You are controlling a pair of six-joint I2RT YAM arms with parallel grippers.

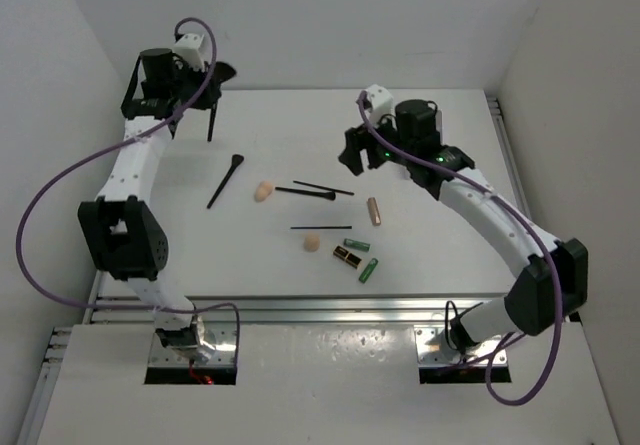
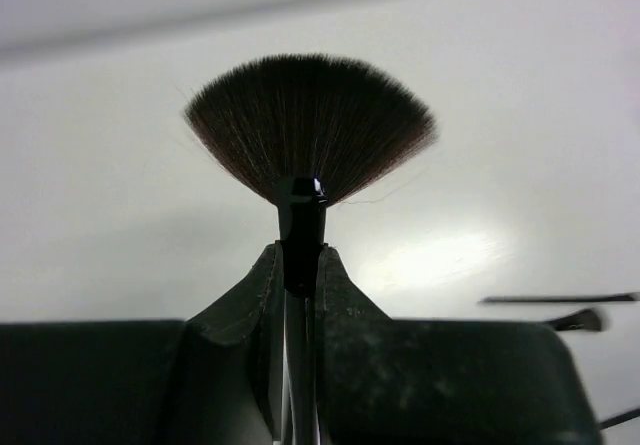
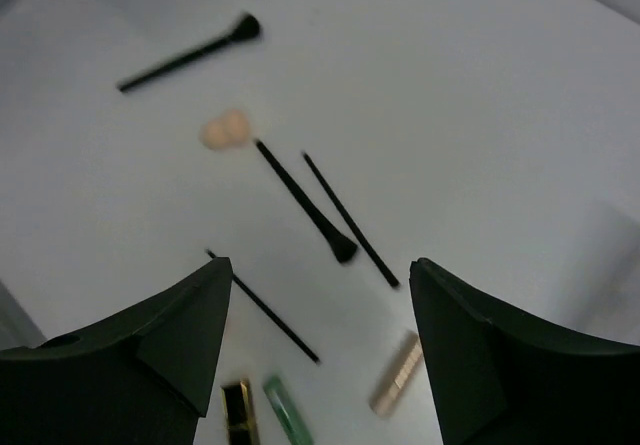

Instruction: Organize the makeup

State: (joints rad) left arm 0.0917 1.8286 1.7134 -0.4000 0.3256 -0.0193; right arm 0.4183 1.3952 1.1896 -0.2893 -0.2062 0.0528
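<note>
Clamping the fan brush [image 2: 310,125] just below its head, above the tabletop's [image 1: 280,130] far-left corner, the left hand [image 2: 300,260] should pass it over to the right hand in the air, while the wide-spread right hand [image 3: 320,270] hangs clear above the pencils [image 3: 350,220].

I work over a matte white flat bench [image 1: 250,255], boxed in by plain white walls [image 1: 330,25] at the back and on both sides. A ribbed silver aluminium rail [image 1: 330,310] runs along its near edge, with a glossy white panel [image 1: 330,395] just beyond that. Light leaves a soft bright patch [image 2: 440,260] on the bench.
</note>
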